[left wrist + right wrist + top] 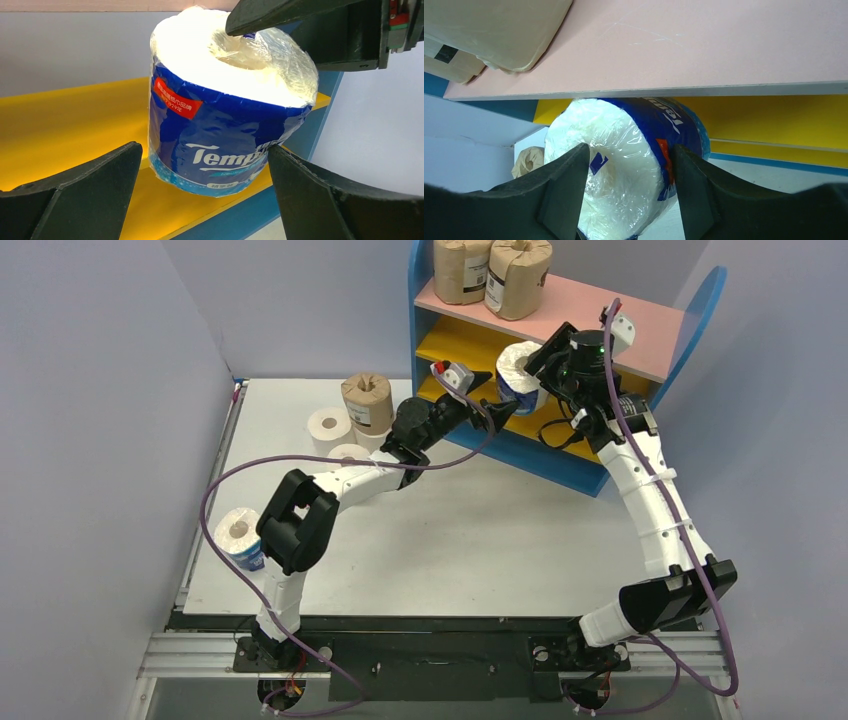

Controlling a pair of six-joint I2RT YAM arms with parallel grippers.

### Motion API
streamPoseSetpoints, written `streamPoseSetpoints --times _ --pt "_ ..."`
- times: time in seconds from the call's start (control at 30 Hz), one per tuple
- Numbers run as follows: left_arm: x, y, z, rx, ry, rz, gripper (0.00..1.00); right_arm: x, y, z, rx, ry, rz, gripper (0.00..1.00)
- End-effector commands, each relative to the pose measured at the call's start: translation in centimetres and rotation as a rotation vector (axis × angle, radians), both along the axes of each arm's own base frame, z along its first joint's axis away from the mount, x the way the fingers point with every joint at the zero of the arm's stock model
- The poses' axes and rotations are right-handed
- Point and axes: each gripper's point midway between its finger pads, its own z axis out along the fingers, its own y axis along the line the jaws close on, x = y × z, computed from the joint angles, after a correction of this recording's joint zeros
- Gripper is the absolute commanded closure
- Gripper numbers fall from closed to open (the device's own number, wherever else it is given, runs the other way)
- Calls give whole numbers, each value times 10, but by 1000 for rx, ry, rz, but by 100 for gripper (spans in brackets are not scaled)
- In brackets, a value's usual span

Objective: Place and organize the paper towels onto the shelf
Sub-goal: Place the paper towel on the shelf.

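In front of the yellow boards of the shelf (700, 305), below the pink top board, a blue-and-white Tempo roll (225, 115) is held tilted in the air. The right fingers (535, 358) are reaching over it, one tip sitting above the hollow core and the other lying at the wrapper's side, holding it between them. The left fingers (500, 410) are hovering spread wide on either side of the roll, apart from it. Two brown rolls (462, 270) are standing on the pink board, while at least three white rolls, with a third brown roll (367, 400) on top of them, and another Tempo roll (238, 537) are standing on the table (450, 540)
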Motion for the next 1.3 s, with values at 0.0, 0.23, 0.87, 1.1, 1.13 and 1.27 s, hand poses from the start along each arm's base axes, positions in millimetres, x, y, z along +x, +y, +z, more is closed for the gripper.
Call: streamPoseSetpoints --times 0.0,0.23,0.87,1.1,1.13,1.27 --pt "-14 10 78 -142 -133 -2 3 -6 7 19 66 -61 36 42" --pt "-21 11 91 -165 -155 -17 3 -6 4 14 89 -59 36 38" --pt "-5 -1 81 -144 -132 0 3 1 0 15 101 -68 32 37" --pt "8 -5 69 -126 -111 31 3 -2 -4 19 93 -79 28 36" --pt "9 -7 66 -121 -107 32 3 -3 -5 19 90 -80 27 36" --pt "15 -6 57 -111 -96 52 3 -6 -9 19 87 -90 21 34"
